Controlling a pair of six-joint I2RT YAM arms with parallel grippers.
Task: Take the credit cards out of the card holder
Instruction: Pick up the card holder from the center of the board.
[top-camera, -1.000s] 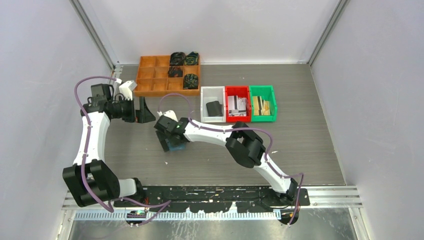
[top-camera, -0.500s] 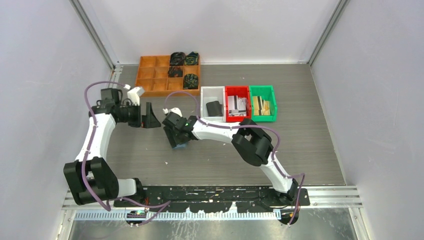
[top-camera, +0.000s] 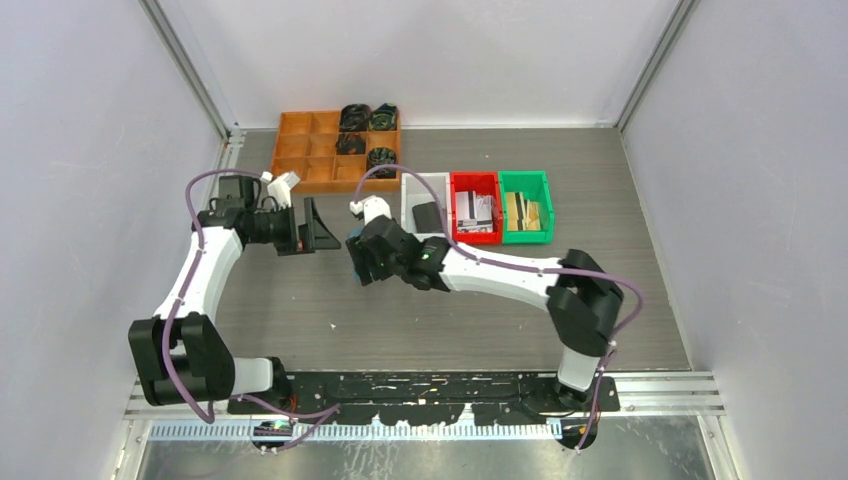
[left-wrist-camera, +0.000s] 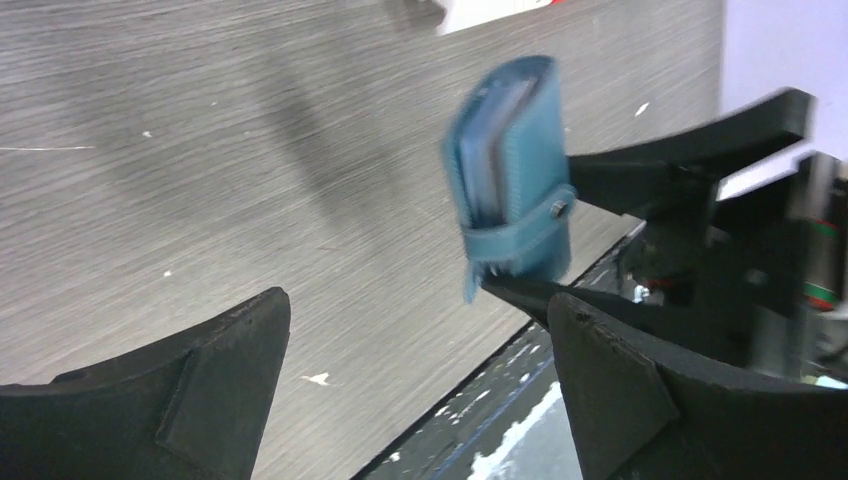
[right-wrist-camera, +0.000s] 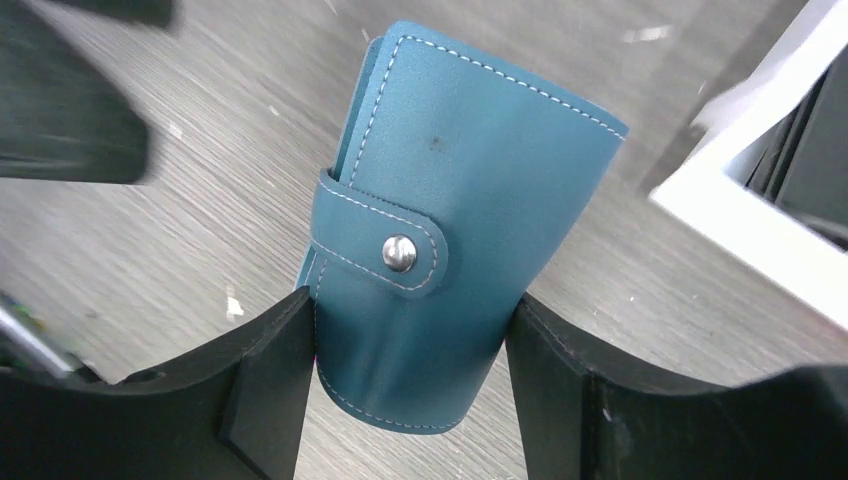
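The card holder is blue and folded shut, with its snap tab fastened. My right gripper is shut on its lower end and holds it upright above the table. In the top view the right gripper is left of the white bin. The holder also shows in the left wrist view, where thin pale edges show in its open side. The credit cards cannot be made out as separate things. My left gripper is open and empty, just left of the holder.
An orange compartment tray with dark items stands at the back left. A white bin, a red bin and a green bin stand in a row to the right. The white bin's rim is close to the holder.
My right gripper has carried the holder off the table, back and to the right toward the white bin. My left gripper has followed it to the right, still open.
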